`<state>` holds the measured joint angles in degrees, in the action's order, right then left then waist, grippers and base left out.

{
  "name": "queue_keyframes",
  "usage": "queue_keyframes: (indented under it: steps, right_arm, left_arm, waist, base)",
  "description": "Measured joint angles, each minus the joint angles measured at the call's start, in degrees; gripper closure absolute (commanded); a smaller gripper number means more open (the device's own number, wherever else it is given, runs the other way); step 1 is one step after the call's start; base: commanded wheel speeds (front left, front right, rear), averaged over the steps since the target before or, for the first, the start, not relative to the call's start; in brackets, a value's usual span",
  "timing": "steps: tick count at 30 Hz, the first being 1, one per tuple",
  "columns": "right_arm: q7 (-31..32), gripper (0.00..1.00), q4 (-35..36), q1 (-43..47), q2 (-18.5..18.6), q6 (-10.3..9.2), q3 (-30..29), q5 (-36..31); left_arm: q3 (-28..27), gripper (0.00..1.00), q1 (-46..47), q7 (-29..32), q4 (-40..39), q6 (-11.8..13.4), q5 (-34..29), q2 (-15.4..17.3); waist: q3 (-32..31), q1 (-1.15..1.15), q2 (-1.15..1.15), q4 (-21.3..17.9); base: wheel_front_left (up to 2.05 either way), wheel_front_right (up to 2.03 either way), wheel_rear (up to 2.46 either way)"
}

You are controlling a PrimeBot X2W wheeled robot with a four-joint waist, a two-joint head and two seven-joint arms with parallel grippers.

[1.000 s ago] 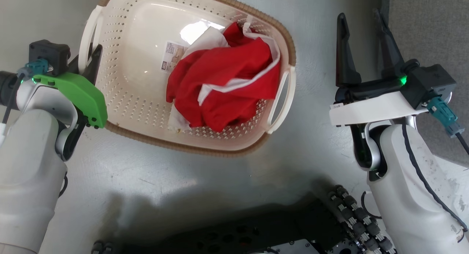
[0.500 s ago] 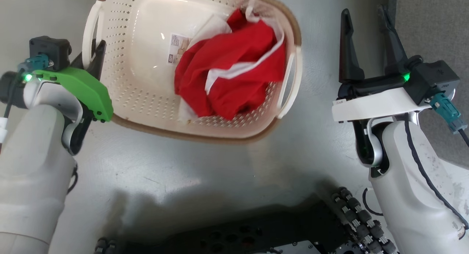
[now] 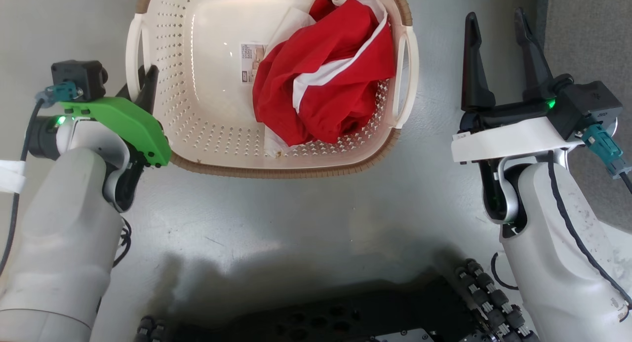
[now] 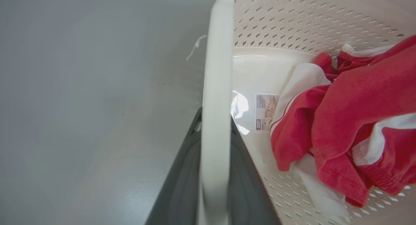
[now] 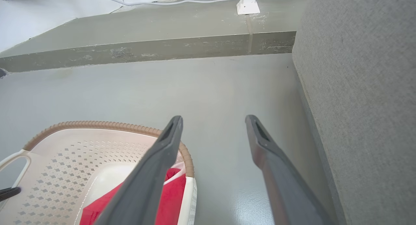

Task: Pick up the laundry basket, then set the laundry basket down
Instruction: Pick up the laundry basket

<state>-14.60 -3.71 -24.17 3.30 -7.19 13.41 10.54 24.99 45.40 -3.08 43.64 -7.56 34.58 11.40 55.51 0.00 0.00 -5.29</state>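
Observation:
The laundry basket [image 3: 207, 110] is cream-white and perforated, with a brown woven rim, and holds crumpled red-and-white clothing [image 3: 326, 85]. My left gripper [image 3: 145, 83] is shut on its left white handle [image 3: 131, 51]. In the left wrist view that handle [image 4: 217, 72] runs straight between my dark fingers [image 4: 182, 186], with the clothing [image 4: 354, 111] and a label inside the basket to the right. My right gripper [image 3: 496, 26] stands open to the right of the basket, apart from its right handle [image 3: 411, 75]. The right wrist view has those fingertips [image 5: 213, 119] spread over bare floor, the basket [image 5: 81, 143] at lower left.
The floor is smooth grey. A grey carpeted block [image 5: 357, 105] rises close on the right of my right gripper. A low concrete step [image 5: 146, 49] and a white cable [image 5: 162, 2] lie beyond. My dark wheeled base [image 3: 321, 312] is at the bottom.
The basket has swung anticlockwise with my left gripper on its handle, so its long sides now lie level across the view. The left arm moved right. The right gripper stayed open.

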Motion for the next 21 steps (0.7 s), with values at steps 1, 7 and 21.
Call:
queue_keyframes:
  steps: [1, 7, 21]
  right_arm:
    - [0.0, 0.00, -0.1, 0.0, 0.0, 0.00, 0.0, 0.0]
    - [0.0, 0.00, -0.4, 0.0, 0.0, 0.00, -0.1, 0.0]
    - [0.0, 0.00, -1.2, 0.0, 0.0, 0.00, 0.4, -0.8]
  left_arm:
    - [0.0, 1.00, -0.1, -0.1, 0.1, 0.0, 0.0, -0.1]
    - [-0.1, 1.00, -1.0, -0.6, 0.4, 0.0, 0.7, -1.3]
    - [2.7, 0.89, -2.5, 0.1, 0.0, 0.1, 3.8, -2.4]
  waist:
    - [-0.1, 0.00, 0.00, 0.1]
    - [-0.5, 0.00, 0.00, 0.7]
    - [-1.1, 0.00, 0.00, 1.3]
  base:
    - [0.00, 0.00, 0.00]
    - [0.00, 0.00, 0.00]
    - [0.00, 0.00, 0.00]
